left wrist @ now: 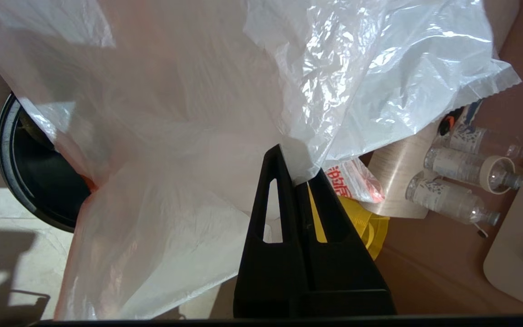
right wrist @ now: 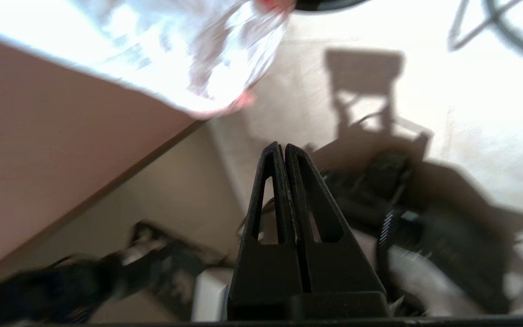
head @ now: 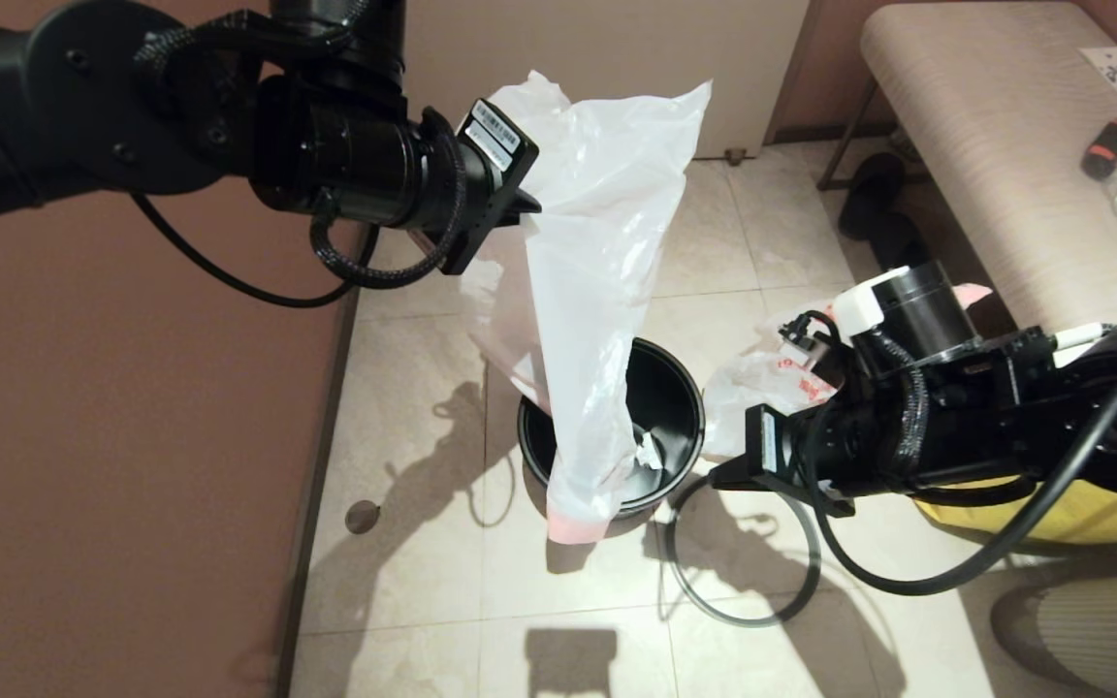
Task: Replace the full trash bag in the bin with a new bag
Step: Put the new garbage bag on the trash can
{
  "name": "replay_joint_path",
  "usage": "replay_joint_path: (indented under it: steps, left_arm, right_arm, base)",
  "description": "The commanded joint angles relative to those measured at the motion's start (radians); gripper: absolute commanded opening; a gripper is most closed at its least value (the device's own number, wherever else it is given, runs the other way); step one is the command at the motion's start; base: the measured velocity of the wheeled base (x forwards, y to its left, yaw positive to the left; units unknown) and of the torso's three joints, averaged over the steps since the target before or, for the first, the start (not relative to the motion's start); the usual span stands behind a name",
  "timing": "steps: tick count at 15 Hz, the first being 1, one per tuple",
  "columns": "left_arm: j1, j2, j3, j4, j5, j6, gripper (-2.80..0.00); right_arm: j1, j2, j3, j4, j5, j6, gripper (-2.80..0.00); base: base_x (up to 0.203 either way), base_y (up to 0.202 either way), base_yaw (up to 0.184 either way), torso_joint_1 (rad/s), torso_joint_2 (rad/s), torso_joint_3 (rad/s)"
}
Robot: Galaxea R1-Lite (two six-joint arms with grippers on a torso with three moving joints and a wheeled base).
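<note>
A: What sits nearest, at the lower edge of the head frame?

B: The grey hoop (head: 743,562) lies flat on the tiled floor (head: 423,582), lower centre, just right of the bin (head: 660,427). The right hand (right wrist: 284,147) comes in from the right of the frame beside it, clenched on nothing, its 2 fingers pressed together.

A: And the bin?

B: It stands upright in the centre of the frame, black. The lower, pink-edged end of the new bag (head: 597,291) hangs over its near rim, free in the air, not inside the bin.

A: Who holds that bag?

B: The left hand (left wrist: 298,179), upper left of centre, grasps a fold near the bag's top and holds it up, so the film hangs down in a long crinkled drape towards the bin.

A: Where is the full trash bag (head: 762,383)?

B: On the floor just right of the bin, behind the right arm, its red print showing. A yellow bag (head: 1053,514) sits at the right edge, and a worktop (head: 985,145) fills the upper right.
</note>
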Motion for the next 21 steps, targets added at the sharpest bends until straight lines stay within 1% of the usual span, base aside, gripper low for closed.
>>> replay_joint_path:
  steps: [1, 2, 3, 4, 5, 6, 7, 8, 10, 12, 13, 14, 15, 17, 19, 21]
  left_arm:
    - [0.003, -0.023, 0.000, 0.003, 0.002, -0.005, -2.80]
    - [0.007, -0.021, 0.000, -0.002, 0.009, -0.005, -2.80]
    - [0.019, -0.017, 0.000, -0.011, 0.031, -0.005, -2.80]
    - [0.036, -0.009, 0.000, -0.036, 0.048, -0.004, -2.80]
    - [0.056, -0.004, 0.000, -0.062, 0.051, -0.004, -2.80]
    - [0.075, 0.000, 0.000, -0.092, 0.051, -0.004, -2.80]
    - [0.090, 0.004, 0.000, -0.118, 0.050, -0.004, -2.80]
    - [0.092, 0.007, 0.000, -0.135, 0.051, -0.004, -2.80]
    - [0.090, 0.008, 0.000, -0.151, 0.052, 0.001, -2.80]
    - [0.097, 0.021, -0.001, -0.155, 0.051, 0.001, -2.80]
    - [0.109, 0.031, 0.000, -0.159, 0.048, 0.001, -2.80]
    - [0.114, 0.037, 0.000, -0.164, 0.046, 0.000, -2.80]
    - [0.117, 0.038, -0.001, -0.169, 0.046, 0.000, -2.80]
    - [0.123, 0.036, -0.001, -0.192, 0.047, 0.001, -2.80]
    - [0.127, 0.033, -0.001, -0.203, 0.048, 0.001, -2.80]
    - [0.131, 0.034, -0.001, -0.203, 0.048, 0.001, -2.80]
  right_arm:
    - [0.039, 0.095, 0.000, -0.033, -0.138, -0.045, -2.80]
    - [0.074, 0.157, 0.000, -0.073, -0.276, -0.096, -2.80]
    - [0.111, 0.213, 0.000, -0.129, -0.384, -0.134, -2.80]
    - [0.146, 0.264, -0.001, -0.210, -0.473, -0.176, -2.80]
    - [0.166, 0.304, -0.006, -0.299, -0.560, -0.246, -2.80]
    - [0.174, 0.325, -0.013, -0.364, -0.623, -0.314, -2.80]
    - [0.177, 0.329, -0.015, -0.415, -0.660, -0.362, -2.80]
    - [0.179, 0.317, -0.008, -0.425, -0.670, -0.380, -2.80]
    - [0.198, 0.263, 0.015, -0.427, -0.683, -0.384, -2.80]
    - [0.232, 0.212, 0.046, -0.428, -0.692, -0.371, -2.80]
    - [0.253, 0.205, 0.050, -0.428, -0.690, -0.357, 0.00]
    - [0.280, 0.200, 0.056, -0.428, -0.677, -0.336, 0.00]
    - [0.298, 0.203, 0.063, -0.429, -0.640, -0.317, 0.00]
    - [0.309, 0.227, 0.066, -0.429, -0.557, -0.302, 0.00]
    - [0.320, 0.270, 0.065, -0.450, -0.547, -0.307, 0.00]
    - [0.330, 0.309, 0.069, -0.529, -0.554, -0.350, 0.00]
  base:
    - [0.000, 0.000, 0.000, 0.000, 0.00, 0.000]
    - [0.000, 0.000, 0.000, 0.000, 0.00, 0.000]
    - [0.000, 0.000, 0.000, 0.000, 0.00, 0.000]
    - [0.000, 0.000, 0.000, 0.000, 0.00, 0.000]
    - [0.000, 0.000, 0.000, 0.000, 0.00, 0.000]
    - [0.000, 0.000, 0.000, 0.000, 0.00, 0.000]
    - [0.000, 0.000, 0.000, 0.000, 0.00, 0.000]
    - [0.000, 0.000, 0.000, 0.000, 0.00, 0.000]
    - [0.000, 0.000, 0.000, 0.000, 0.00, 0.000]
    - [0.000, 0.000, 0.000, 0.000, 0.00, 0.000]
    - [0.000, 0.000, 0.000, 0.000, 0.00, 0.000]
    - [0.000, 0.000, 0.000, 0.000, 0.00, 0.000]
    - [0.000, 0.000, 0.000, 0.000, 0.00, 0.000]
    - [0.000, 0.000, 0.000, 0.000, 0.00, 0.000]
    - [0.000, 0.000, 0.000, 0.000, 0.00, 0.000]
    - [0.000, 0.000, 0.000, 0.000, 0.00, 0.000]
